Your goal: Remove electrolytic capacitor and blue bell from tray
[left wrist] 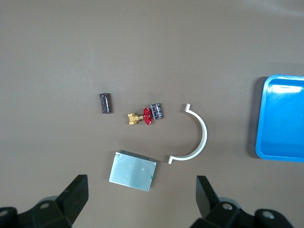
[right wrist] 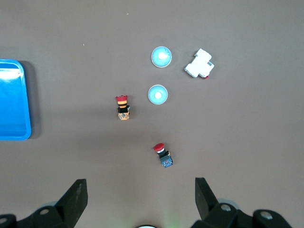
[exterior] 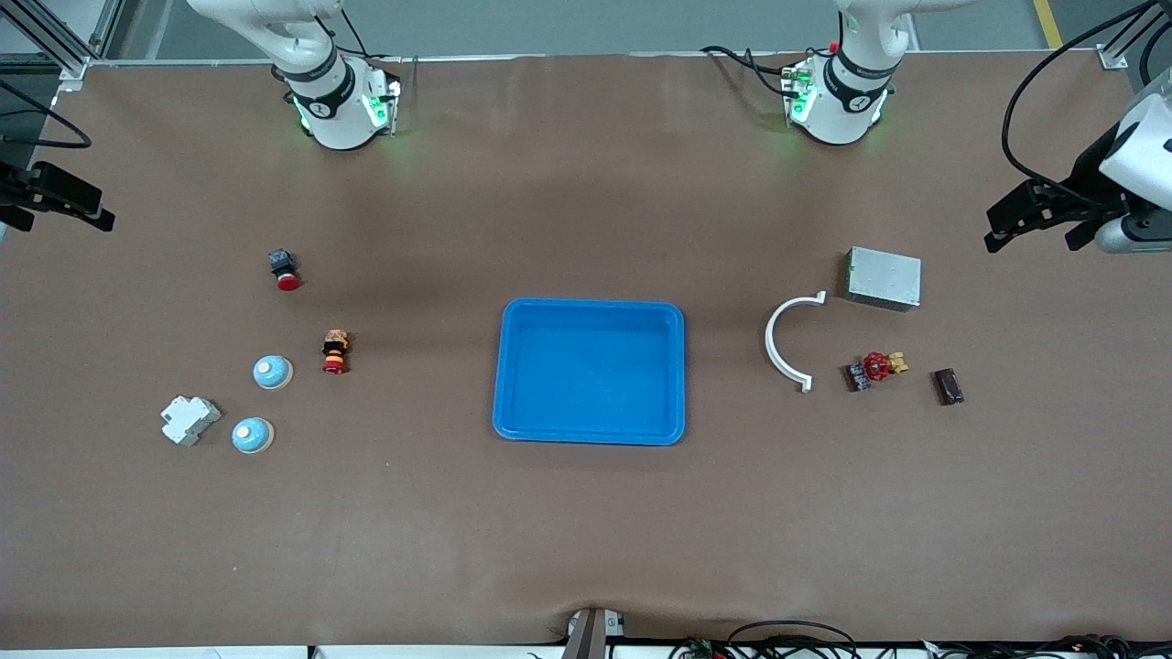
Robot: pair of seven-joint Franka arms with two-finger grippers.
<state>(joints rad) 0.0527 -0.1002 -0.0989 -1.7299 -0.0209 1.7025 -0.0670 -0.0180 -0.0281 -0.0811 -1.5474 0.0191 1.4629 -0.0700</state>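
Blue tray sits mid-table w/ wide bare brown table all round it, esp. toward the front camera.

Right gripper hangs at the right arm's end of the table, over bare surface by the edge, fingers spread wide, nothing between them. Left gripper hangs at the left arm's end, also wide apart & empty.

Right-arm side: two blue bells, one farther from the camera, the other nearer, just beside a white breaker block. A red-capped button and a striped button lie apart from them, the striped one closest to the tray.

Left-arm side: dark capacitor lies alone nearest the table end. Red valve touches a small dark component. White curved clip opens toward them; metal box is farther from the camera.

Left wrist view shows the box's fins & a print on the small component, unclear from the front. Right wrist view shows both finger pads spread clear of the buttons & bells.
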